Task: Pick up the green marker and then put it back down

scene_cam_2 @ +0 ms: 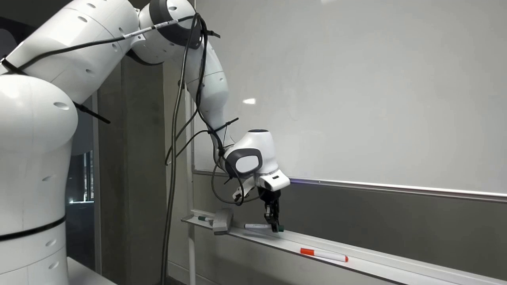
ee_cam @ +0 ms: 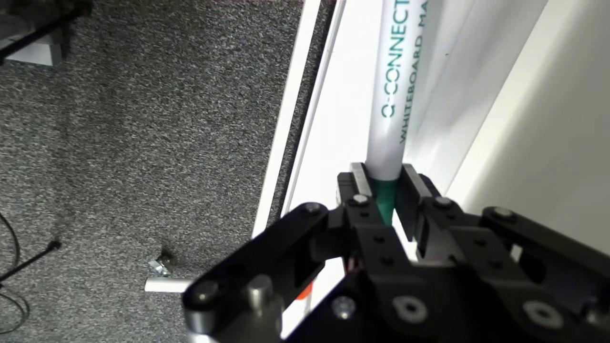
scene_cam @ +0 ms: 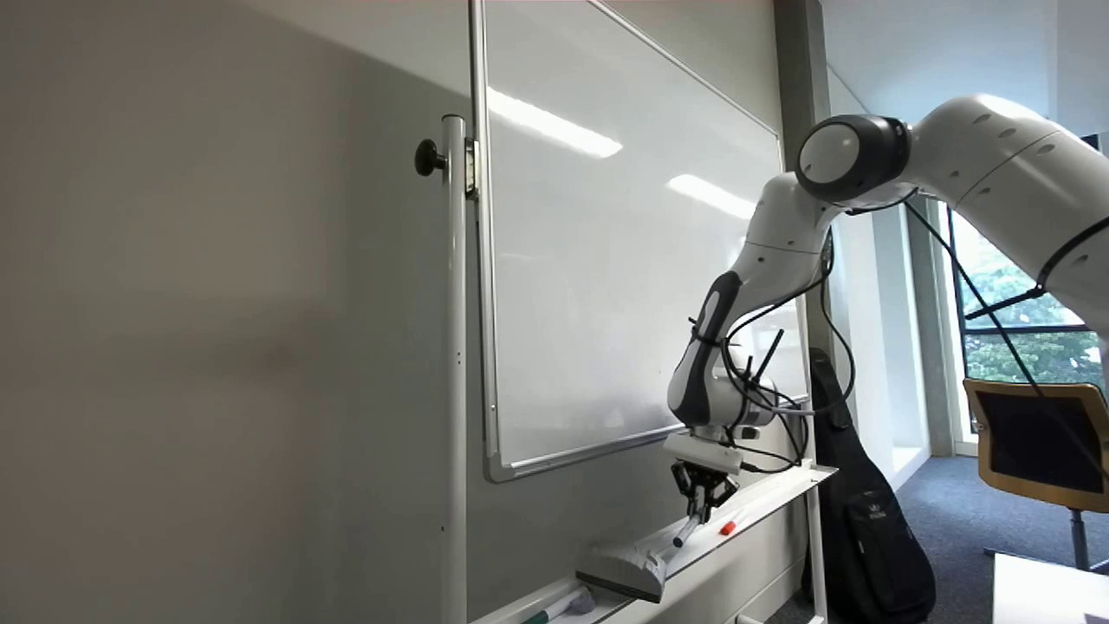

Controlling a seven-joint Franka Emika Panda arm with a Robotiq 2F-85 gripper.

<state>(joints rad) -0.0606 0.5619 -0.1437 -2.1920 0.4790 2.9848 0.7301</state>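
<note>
The green marker (ee_cam: 393, 95) has a white barrel with green lettering and a green end. In the wrist view my gripper (ee_cam: 384, 177) is shut on it, one finger on each side of the green part. The barrel runs away from the fingers toward the top of that view. In an exterior view, the marker (scene_cam_2: 257, 227) lies nearly level at the fingertips of the gripper (scene_cam_2: 275, 229), over the white tray (scene_cam_2: 380, 270) below the whiteboard. A bit of its green end shows past the fingers. Whether it touches the tray, I cannot tell.
A grey eraser (scene_cam_2: 222, 221) stands on the tray beyond the marker's white end. Past it lies another green-capped marker (scene_cam_2: 205, 219). An orange-red marker (scene_cam_2: 326, 255) lies on the gripper's opposite side. The whiteboard (scene_cam: 624, 260) rises behind the tray.
</note>
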